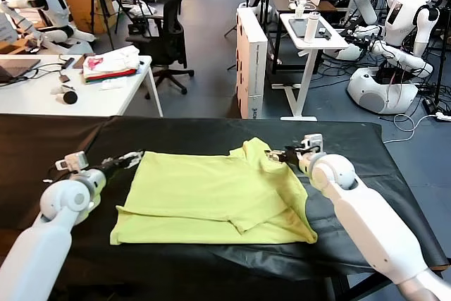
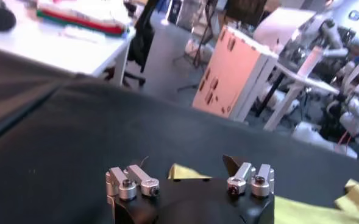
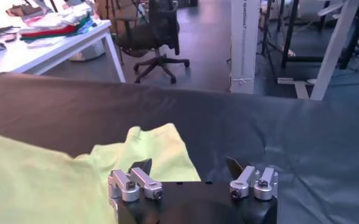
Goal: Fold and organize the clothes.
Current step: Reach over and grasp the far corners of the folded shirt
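The light yellow-green T-shirt (image 1: 211, 195) lies flat on the black table (image 1: 56, 139), with one sleeve folded in at its lower middle. My left gripper (image 1: 131, 159) is open at the shirt's far left corner, well above the cloth. In the left wrist view that corner (image 2: 185, 173) shows between the spread jaws of the left gripper (image 2: 188, 165), not gripped. My right gripper (image 1: 276, 154) is open at the far right sleeve. In the right wrist view the right gripper (image 3: 188, 167) has one fingertip (image 3: 141, 167) over the sleeve (image 3: 155, 152) and the other over bare table.
A white desk (image 1: 42, 96) at the back left carries a stack of white, pink and red folded clothes (image 1: 109, 67). Behind the table stand an office chair (image 1: 169, 40), a white cabinet (image 1: 251, 61), a small white stand (image 1: 310, 40) and other robots (image 1: 394, 40).
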`<control>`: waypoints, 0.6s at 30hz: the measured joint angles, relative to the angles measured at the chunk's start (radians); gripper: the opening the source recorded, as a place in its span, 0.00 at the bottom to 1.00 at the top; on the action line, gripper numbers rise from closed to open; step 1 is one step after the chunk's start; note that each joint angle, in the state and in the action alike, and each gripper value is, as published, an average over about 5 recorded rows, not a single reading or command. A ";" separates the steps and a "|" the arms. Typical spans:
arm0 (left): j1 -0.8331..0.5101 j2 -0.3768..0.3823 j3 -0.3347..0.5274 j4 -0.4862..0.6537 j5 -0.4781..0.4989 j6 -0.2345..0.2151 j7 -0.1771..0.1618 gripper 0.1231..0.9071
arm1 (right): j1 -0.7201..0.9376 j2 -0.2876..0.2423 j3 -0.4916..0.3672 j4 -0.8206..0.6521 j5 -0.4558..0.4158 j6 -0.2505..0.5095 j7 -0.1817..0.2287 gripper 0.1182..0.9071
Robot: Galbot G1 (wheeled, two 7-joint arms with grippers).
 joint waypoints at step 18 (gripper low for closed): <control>-0.109 -0.045 0.086 0.132 0.053 -0.025 0.006 1.00 | -0.013 0.004 0.002 -0.007 -0.018 0.003 -0.010 1.00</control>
